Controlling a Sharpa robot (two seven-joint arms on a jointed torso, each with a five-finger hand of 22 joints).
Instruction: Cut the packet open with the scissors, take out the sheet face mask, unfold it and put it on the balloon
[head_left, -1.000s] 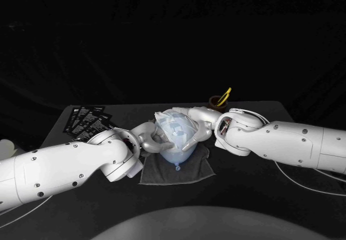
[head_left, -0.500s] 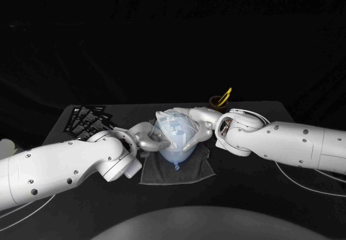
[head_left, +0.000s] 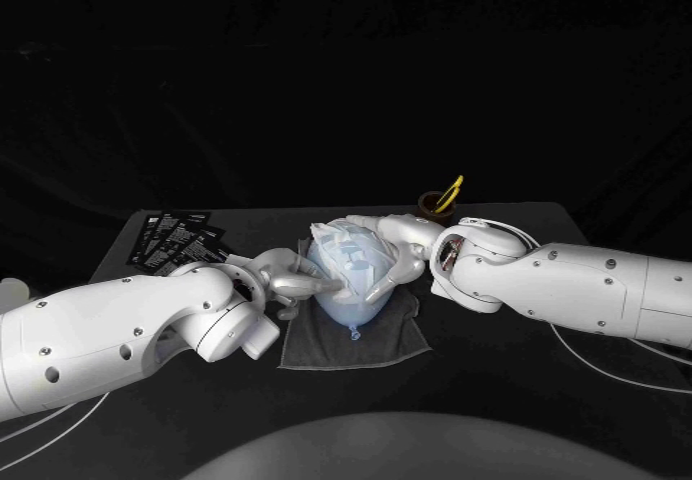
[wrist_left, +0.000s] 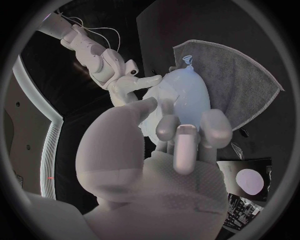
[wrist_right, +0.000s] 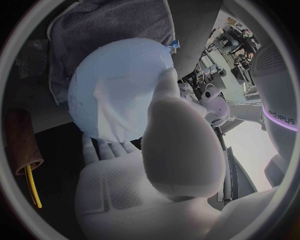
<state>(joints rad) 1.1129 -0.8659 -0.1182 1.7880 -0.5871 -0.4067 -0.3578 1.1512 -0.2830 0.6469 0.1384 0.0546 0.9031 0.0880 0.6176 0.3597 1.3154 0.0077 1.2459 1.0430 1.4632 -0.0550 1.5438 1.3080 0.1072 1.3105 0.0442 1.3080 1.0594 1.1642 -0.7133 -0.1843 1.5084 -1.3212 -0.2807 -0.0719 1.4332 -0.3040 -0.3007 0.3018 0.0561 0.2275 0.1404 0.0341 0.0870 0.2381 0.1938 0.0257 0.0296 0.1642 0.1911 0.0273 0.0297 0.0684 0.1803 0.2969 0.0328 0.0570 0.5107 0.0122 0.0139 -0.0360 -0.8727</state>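
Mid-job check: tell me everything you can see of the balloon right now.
The balloon is pale blue, smooth and inflated, egg-shaped, tapering to a knotted neck that points toward the robot. It is held up above a grey cloth on the black table. A thin, wrinkled white sheet mask is draped over its wide end. The left hand presses one side with its fingers and the right hand cups the other, holding it between them.

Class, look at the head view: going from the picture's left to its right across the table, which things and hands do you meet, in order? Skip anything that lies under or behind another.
packets → left hand → balloon → right hand
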